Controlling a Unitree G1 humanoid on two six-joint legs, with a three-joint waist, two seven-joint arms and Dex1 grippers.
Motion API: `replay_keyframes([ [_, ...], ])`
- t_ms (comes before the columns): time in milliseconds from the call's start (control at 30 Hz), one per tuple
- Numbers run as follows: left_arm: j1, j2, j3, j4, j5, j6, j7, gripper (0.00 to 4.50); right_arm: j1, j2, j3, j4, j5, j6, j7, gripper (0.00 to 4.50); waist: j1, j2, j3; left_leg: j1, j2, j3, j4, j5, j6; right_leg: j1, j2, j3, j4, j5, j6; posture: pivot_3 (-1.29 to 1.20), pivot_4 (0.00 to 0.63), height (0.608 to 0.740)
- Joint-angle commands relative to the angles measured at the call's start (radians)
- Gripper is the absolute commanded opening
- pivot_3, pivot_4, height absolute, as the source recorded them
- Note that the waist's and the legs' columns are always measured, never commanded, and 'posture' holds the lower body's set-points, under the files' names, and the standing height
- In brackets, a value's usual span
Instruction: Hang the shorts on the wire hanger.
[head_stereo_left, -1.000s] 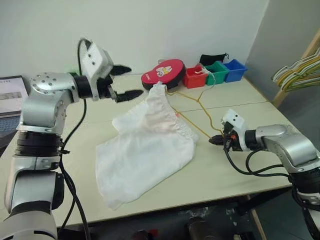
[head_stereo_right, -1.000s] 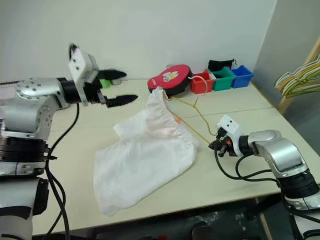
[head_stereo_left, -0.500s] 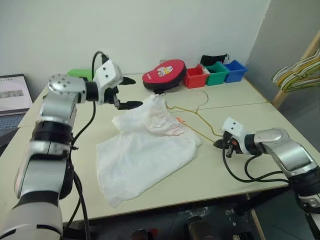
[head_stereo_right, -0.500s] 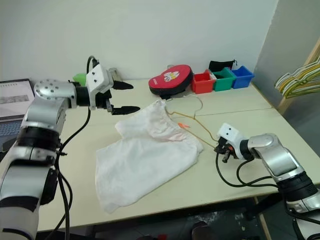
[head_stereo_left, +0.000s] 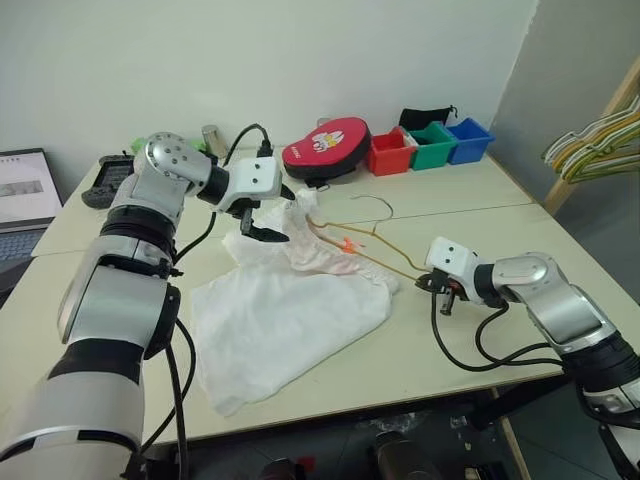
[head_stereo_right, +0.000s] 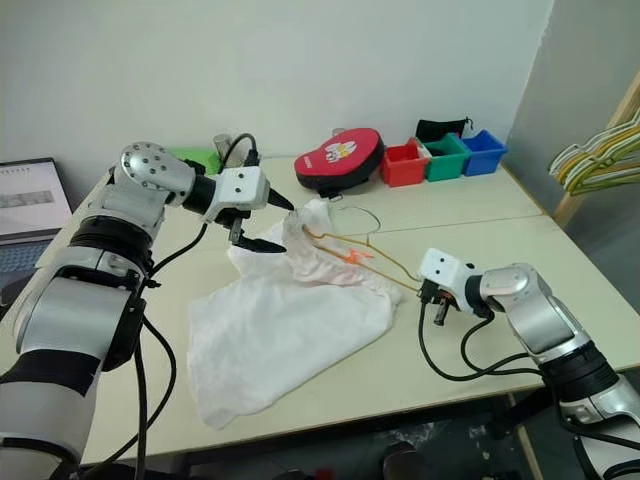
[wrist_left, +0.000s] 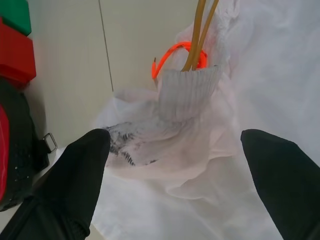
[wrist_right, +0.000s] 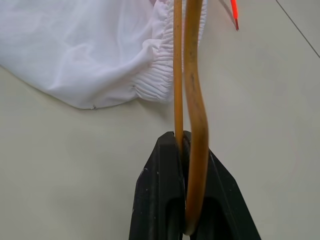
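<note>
1. Shorts (head_stereo_left: 285, 310) of thin white cloth lie rumpled mid-table (head_stereo_left: 480, 200), the gathered waistband lifted on the wire hanger (head_stereo_left: 375, 252), whose tan wire runs into the fabric.
2. Right gripper (wrist_right: 186, 200) is pinched tight on the hanger's corner, low over the table.
3. Left gripper (wrist_left: 182, 160) hovers over the raised waistband, black fingers (wrist_left: 75, 175) spread wide, holding nothing.
4. Red bin (head_stereo_left: 390, 155), green bin (head_stereo_left: 432, 145) and blue bin (head_stereo_left: 470, 140) line the far edge beside a round red case (head_stereo_left: 325, 148); their contents cannot be made out.
</note>
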Motion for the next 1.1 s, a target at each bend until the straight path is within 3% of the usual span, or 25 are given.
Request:
replay_keyframes([
  [33, -0.056, -0.016, 0.022, 0.025, 0.013, -0.042, 0.022, 4.30, -0.021, 0.006, -0.019, -0.051, -0.016, -0.007, -0.004, 0.00, -0.003, 0.000, 0.000, 0.000, 0.000, 0.000, 0.001, 0.000, 0.000, 0.000, 0.000, 0.000, 0.001, 0.000, 0.000, -0.21, 0.004, 0.740],
  [733, -0.077, -0.037, 0.050, 0.067, 0.020, -0.037, 0.025, 0.08, -0.035, 0.024, -0.006, -0.006, -0.063, -0.033, 0.020, 0.00, -0.052, 0.000, 0.000, 0.000, 0.000, -0.006, 0.008, 0.000, 0.000, 0.000, 0.000, 0.000, 0.007, 0.000, 0.000, -0.21, 0.007, 0.740],
  [1100, -0.099, -0.082, 0.076, 0.049, -0.007, -0.029, -0.033, 0.04, -0.048, 0.046, 0.027, 0.021, -0.095, -0.066, 0.048, 0.00, -0.053, 0.000, 0.000, 0.000, 0.000, -0.006, 0.010, 0.000, 0.000, 0.002, 0.000, 0.000, 0.008, 0.000, 0.001, -0.21, 0.009, 0.740],
])
